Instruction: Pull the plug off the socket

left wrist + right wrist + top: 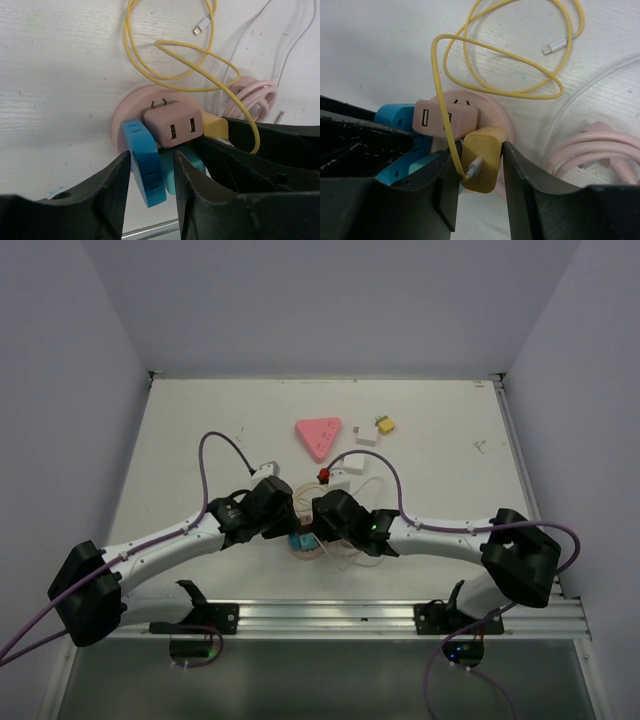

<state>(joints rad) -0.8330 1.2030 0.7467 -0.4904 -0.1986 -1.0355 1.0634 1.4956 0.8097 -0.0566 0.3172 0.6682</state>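
The socket is a round pink base (125,115) with blue (145,165) and teal faces that have slots. A pink USB charger (172,125) and a yellow plug (482,157) with a yellow cable (505,75) sit in it. My left gripper (152,175) is opening around the socket's blue and teal part. My right gripper (481,165) is shut on the yellow plug, which still sits against the pink base (495,112). In the top view both grippers meet over the socket (300,543) at the near centre of the table.
A coiled pink cable (600,150) lies just right of the socket, with a thin white cable beside it. Farther back lie a pink triangle (318,435), a white adapter (365,437) and a white charger (268,469).
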